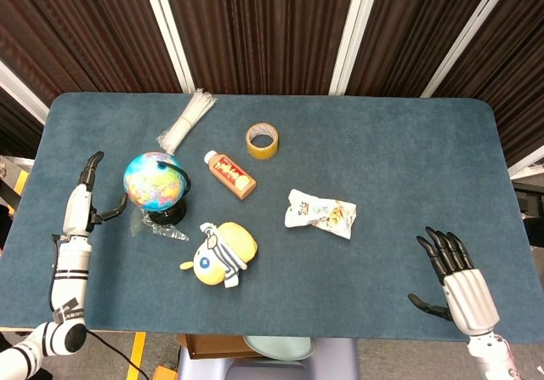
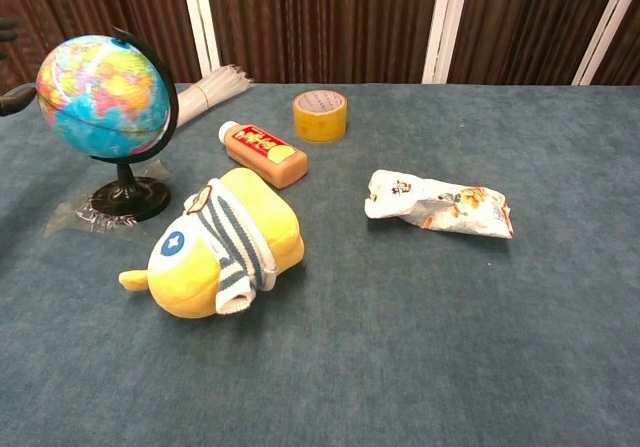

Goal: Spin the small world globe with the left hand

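The small world globe (image 1: pixel 152 183) stands on its black base (image 1: pixel 171 214) at the table's left, upright on a scrap of clear plastic. In the chest view the globe (image 2: pixel 103 97) fills the upper left. My left hand (image 1: pixel 85 197) is just left of it, fingers spread, thumb pointing toward the globe with a small gap; it holds nothing. Only its thumb tip (image 2: pixel 12 98) and some fingertips show at the chest view's left edge. My right hand (image 1: pixel 459 282) rests open near the front right edge, far from the globe.
A yellow plush toy (image 1: pixel 219 252) lies right in front of the globe. A small bottle (image 1: pixel 229 174), a tape roll (image 1: pixel 262 139), a bundle of white ties (image 1: pixel 187 121) and a snack packet (image 1: pixel 320 212) lie behind and to the right.
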Tool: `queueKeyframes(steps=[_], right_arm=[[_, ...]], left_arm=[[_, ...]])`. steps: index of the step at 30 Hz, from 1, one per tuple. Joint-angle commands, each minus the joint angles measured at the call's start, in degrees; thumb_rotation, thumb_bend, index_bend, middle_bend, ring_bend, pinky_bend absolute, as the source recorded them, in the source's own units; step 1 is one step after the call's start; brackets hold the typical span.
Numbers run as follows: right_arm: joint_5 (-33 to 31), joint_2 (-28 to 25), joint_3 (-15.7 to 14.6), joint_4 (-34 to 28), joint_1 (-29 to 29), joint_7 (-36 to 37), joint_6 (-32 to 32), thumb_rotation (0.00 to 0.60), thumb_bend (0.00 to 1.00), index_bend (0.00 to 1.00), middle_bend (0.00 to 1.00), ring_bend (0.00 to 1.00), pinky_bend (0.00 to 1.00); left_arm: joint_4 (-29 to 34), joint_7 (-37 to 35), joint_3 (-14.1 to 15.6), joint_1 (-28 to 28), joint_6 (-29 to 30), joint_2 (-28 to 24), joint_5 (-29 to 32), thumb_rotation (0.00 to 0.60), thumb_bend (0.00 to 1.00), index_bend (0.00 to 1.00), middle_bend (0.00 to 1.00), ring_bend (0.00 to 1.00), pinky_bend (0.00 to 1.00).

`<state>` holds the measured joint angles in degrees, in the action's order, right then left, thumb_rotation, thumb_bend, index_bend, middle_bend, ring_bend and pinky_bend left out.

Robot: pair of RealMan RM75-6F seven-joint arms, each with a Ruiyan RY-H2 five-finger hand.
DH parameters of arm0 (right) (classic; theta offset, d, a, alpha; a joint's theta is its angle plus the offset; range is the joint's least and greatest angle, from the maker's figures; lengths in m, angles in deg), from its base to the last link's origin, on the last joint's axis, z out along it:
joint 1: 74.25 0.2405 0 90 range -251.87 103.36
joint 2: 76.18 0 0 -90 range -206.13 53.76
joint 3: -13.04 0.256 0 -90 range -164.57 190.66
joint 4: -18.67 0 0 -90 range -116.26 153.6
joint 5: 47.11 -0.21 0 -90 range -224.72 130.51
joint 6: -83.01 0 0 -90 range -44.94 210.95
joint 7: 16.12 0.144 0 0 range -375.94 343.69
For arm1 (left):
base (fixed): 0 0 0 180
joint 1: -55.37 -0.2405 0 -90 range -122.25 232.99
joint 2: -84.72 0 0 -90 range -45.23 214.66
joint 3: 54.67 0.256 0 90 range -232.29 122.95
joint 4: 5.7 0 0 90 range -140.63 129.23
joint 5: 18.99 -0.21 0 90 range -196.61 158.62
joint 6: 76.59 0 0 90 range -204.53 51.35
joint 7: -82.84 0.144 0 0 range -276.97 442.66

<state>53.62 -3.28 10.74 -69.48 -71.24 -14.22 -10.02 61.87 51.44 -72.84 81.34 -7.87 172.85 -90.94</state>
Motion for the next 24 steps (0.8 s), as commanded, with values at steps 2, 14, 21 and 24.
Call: queueKeyframes(steps=[2,14,21,24], right_arm=[[-0.2,0.0,0.1,0.0,0.1,0.0,0.2,0.6,0.13,0.0,0.0,0.0,0.0],[-0.6,-0.1,0.6,-0.1,-0.2,-0.3,-0.3,0.6,0.13,0.0,0.0,0.0,0.0],[-0.6,0.1,0.7,0.1,-0.2,-0.8,-0.2,0.6,0.13,0.0,0.0,0.0,0.0],[-0.5,0.1,0.6,0.0,-0.2,-0.8,0.0,0.6,0.13,0.0,0.0,0.0,0.0]], left_arm=[[-1.3,-0.3,-0.6,0.6,-0.9,0.4,0.9,0.6,0.31,0.0,0.0,0.0,0.0],[-5.8,-1.8,-2.4,3.7,-5.7,2.2,3.3,0.6,0.3,0.0,0.0,0.0,0.01],[-9.6,-2.6,-3.3,6.1,-8.3,3.3,3.9,0.6,0.31,0.0,0.0,0.0,0.01],[-11.5,-3.0,-4.0,6.6,-8.5,3.9,4.5,0.6,0.32,0.0,0.0,0.0,0.01]])
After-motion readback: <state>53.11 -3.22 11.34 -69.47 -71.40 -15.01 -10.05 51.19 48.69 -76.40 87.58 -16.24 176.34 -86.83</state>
